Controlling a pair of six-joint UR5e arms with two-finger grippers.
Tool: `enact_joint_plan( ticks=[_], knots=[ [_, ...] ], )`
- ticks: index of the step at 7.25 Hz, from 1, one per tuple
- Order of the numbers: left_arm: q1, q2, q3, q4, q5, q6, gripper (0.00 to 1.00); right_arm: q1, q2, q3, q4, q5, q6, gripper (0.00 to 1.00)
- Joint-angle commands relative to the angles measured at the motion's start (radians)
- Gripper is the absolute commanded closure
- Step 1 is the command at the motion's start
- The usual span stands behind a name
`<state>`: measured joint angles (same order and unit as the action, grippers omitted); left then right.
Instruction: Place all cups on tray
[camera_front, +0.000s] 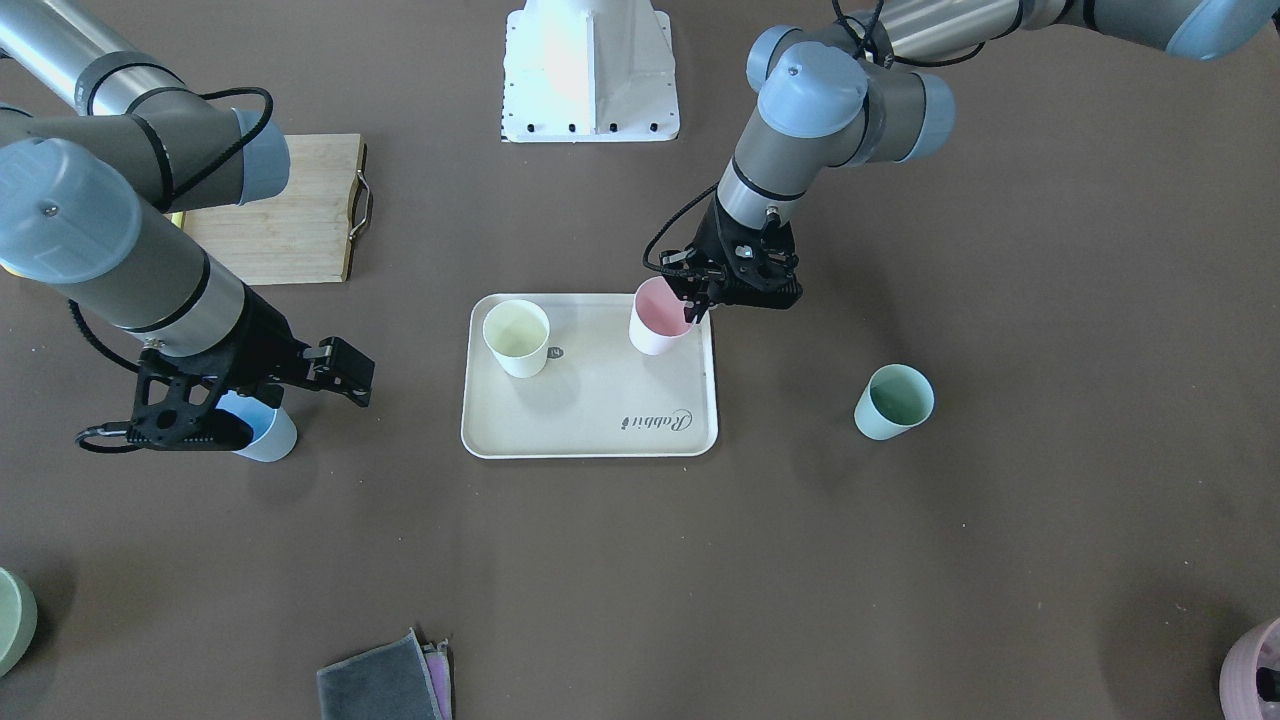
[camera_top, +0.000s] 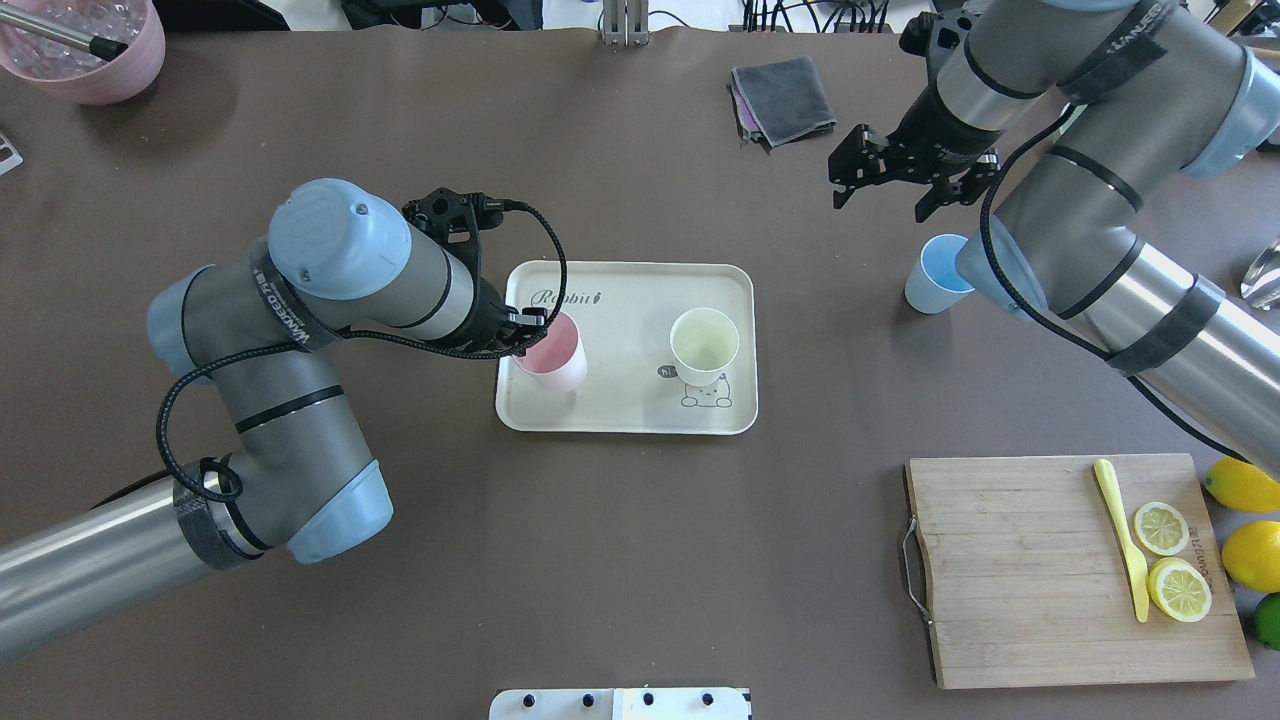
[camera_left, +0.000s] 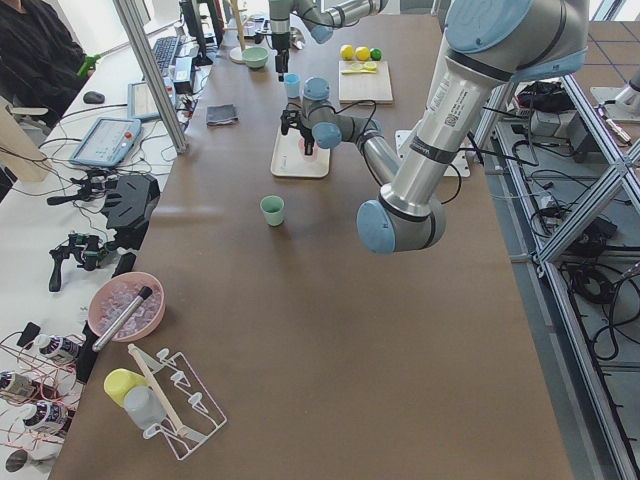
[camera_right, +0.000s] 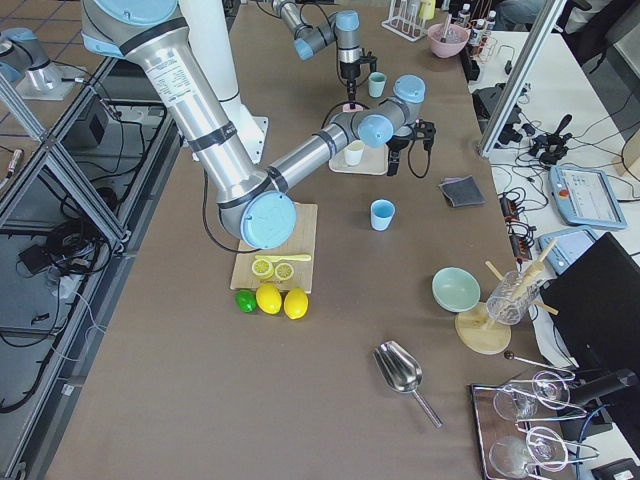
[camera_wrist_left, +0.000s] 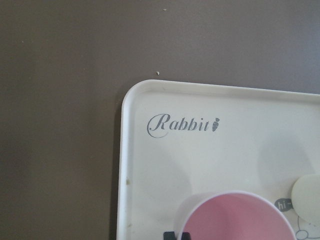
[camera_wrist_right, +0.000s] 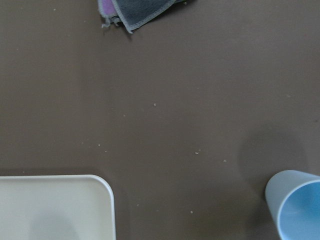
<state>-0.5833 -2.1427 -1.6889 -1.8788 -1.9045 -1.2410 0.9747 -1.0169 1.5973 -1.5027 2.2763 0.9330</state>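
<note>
The cream tray (camera_front: 590, 430) (camera_top: 640, 290) lies mid-table with "Rabbit" script on it. The pale yellow cup (camera_front: 517, 338) (camera_top: 704, 345) stands on it. The pink cup (camera_front: 655, 318) (camera_top: 550, 352) (camera_wrist_left: 235, 220) stands at the tray's edge. My left gripper (camera_front: 697, 305) (camera_top: 525, 335) is shut on its rim. The blue cup (camera_top: 935, 275) (camera_front: 275, 435) (camera_wrist_right: 297, 210) stands on the table off the tray. My right gripper (camera_top: 885, 195) (camera_front: 200, 432) hovers open beside and above it. The mint cup (camera_front: 893, 402) (camera_left: 272, 210) stands alone on the table, hidden by my left arm in the overhead view.
A wooden cutting board (camera_top: 1030, 570) (camera_front: 290, 210) with lemon slices and a yellow knife lies on my right, whole lemons (camera_top: 1245, 520) beside it. A grey cloth (camera_top: 785, 100) lies at the far edge. A pink ribbed container (camera_top: 85, 50) and a green bowl (camera_front: 12, 620) sit at the far corners.
</note>
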Motion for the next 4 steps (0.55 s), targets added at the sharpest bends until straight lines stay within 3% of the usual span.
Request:
enact_joint_plan(
  ticks=[1,2,3,4],
  knots=[
    [0.026,-0.008,-0.006,0.063,0.035,0.000,1.00,0.065,-0.023,0.003,-0.099,0.009,-0.124,0.00],
    [0.026,-0.034,-0.015,0.114,0.035,0.002,1.00,0.085,-0.049,0.004,-0.099,0.011,-0.166,0.00],
    [0.026,-0.031,-0.018,0.116,0.035,0.002,0.55,0.088,-0.070,0.015,-0.100,0.011,-0.177,0.00],
    [0.025,-0.032,-0.020,0.115,0.044,0.002,0.30,0.088,-0.075,0.009,-0.099,0.005,-0.178,0.00]
  ],
)
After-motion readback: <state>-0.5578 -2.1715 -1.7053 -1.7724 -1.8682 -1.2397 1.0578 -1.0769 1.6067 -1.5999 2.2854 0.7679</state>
